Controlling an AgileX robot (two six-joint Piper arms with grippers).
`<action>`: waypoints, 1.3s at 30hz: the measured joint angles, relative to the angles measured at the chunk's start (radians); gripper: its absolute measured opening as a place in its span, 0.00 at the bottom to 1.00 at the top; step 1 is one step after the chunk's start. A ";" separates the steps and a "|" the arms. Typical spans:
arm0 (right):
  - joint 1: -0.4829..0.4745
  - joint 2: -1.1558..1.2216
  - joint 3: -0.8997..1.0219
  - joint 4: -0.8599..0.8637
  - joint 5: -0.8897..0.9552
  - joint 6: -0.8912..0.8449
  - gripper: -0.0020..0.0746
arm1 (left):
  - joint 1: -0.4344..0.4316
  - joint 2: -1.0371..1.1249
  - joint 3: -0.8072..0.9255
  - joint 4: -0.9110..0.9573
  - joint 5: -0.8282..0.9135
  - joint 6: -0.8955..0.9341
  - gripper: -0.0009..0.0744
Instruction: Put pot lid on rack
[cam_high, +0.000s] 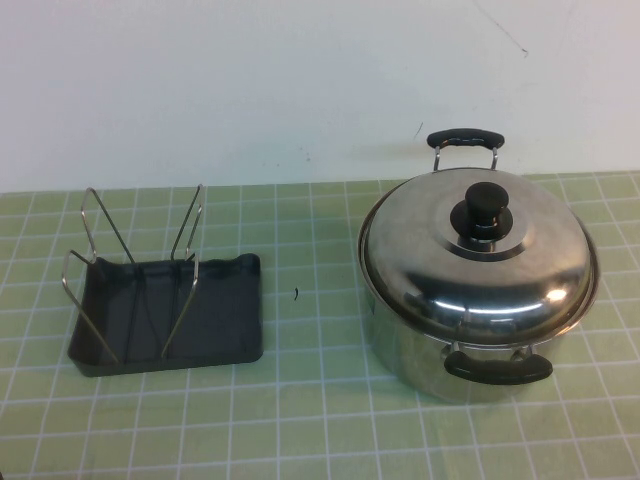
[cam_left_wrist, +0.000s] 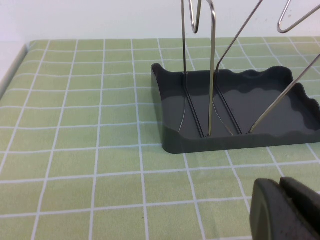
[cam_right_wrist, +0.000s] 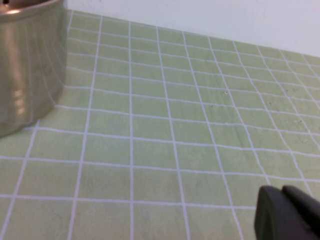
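Observation:
The pot lid (cam_high: 470, 255), shiny steel with a black knob (cam_high: 487, 204), sits on the deep steel pot (cam_high: 420, 355) at the right of the table. The rack (cam_high: 165, 300) stands at the left: silver wire loops rising from a dark grey tray (cam_left_wrist: 235, 135). Neither arm shows in the high view. In the left wrist view my left gripper (cam_left_wrist: 281, 186) is shut and empty, low over the cloth a short way from the tray's corner. Seen from the right wrist, my right gripper (cam_right_wrist: 281, 192) is shut with nothing in it, over bare cloth, apart from the pot's wall (cam_right_wrist: 27, 65).
A green checked cloth (cam_high: 320, 400) covers the table up to a white wall (cam_high: 300, 80) at the back. The pot has two black handles, one toward the wall (cam_high: 465, 138) and one toward me (cam_high: 497, 367). The cloth's edge (cam_left_wrist: 12, 70) shows in the left wrist view.

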 joint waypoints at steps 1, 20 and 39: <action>0.000 0.000 0.000 -0.009 0.000 0.000 0.02 | 0.000 0.000 0.000 0.000 0.000 0.000 0.01; 0.000 0.000 0.000 -0.024 -0.005 0.000 0.02 | 0.000 0.000 0.000 0.000 0.000 0.002 0.01; 0.000 0.000 0.008 0.006 -0.879 0.053 0.02 | 0.000 0.000 0.002 0.000 -0.801 -0.015 0.01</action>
